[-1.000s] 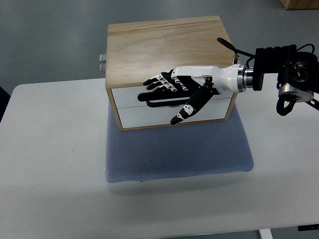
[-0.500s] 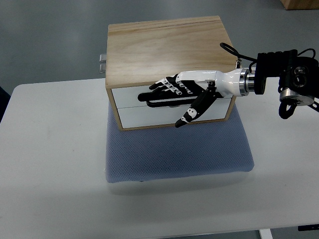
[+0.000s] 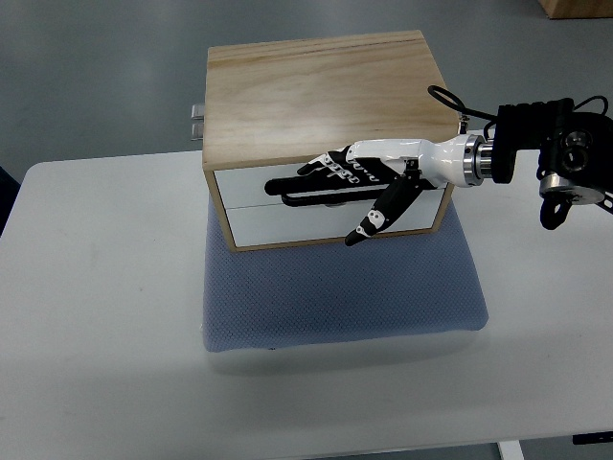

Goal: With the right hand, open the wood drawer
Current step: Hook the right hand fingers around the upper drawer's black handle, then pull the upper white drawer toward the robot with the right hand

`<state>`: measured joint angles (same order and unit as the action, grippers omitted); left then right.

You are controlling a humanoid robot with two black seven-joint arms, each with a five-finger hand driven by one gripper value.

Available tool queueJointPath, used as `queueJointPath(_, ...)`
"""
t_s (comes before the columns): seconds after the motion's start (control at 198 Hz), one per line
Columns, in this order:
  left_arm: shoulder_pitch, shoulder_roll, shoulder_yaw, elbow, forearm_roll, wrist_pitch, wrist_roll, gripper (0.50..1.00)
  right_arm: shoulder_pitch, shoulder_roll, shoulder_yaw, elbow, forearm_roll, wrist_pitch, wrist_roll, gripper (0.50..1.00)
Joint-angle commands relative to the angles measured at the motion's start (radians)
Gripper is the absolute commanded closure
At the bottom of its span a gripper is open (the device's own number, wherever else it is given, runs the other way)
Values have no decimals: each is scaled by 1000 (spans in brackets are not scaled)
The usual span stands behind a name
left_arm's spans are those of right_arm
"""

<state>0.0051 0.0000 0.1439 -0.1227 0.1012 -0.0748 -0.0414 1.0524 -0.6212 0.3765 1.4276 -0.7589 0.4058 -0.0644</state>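
Note:
A light wooden box (image 3: 316, 86) sits on a blue pad, with two white drawer fronts facing me. The upper drawer (image 3: 244, 182) carries a long black handle (image 3: 292, 193); the lower drawer (image 3: 287, 222) lies below it. Both fronts sit flush with the box frame. My right hand (image 3: 335, 199) reaches in from the right across the upper drawer front. Its fingers (image 3: 324, 167) lie stretched out over the handle's right part, and the thumb (image 3: 369, 222) points down over the lower drawer. The fingers are not curled around the handle.
The blue mesh pad (image 3: 335, 297) rests on a white table (image 3: 96, 316). A small metal fitting (image 3: 196, 120) juts from the box's back left. The right forearm's black housing (image 3: 565, 153) hangs past the box's right side.
My right hand has slid a little to the right along the drawer front, fingers still extended. The drawers have not moved.

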Motion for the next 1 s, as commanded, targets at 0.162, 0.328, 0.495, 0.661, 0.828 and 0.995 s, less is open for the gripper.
queueJointPath(0.162,0,0,0,0,0,1,0,500,0,0,-2,-13,-31,10,-2,562)
queueJointPath(0.328,0,0,0,0,0,0,0,500,0,-3,-13,-13,-31,24,-3,562)
queueJointPath(0.495,-1,0,-1,0,0,0,0,500,0,-8,-13,-12,-30,59,-21,564)
queueJointPath(0.661,-1,0,-1,0,0,0,0,500,1,-14,-11,-10,-30,93,-23,564)
queueJointPath(0.828,1,0,0,0,0,0,0,500,5,-22,-11,-1,-28,128,-23,562)
queueJointPath(0.995,-1,0,0,0,0,0,0,500,8,-31,-10,2,-23,182,-23,562)
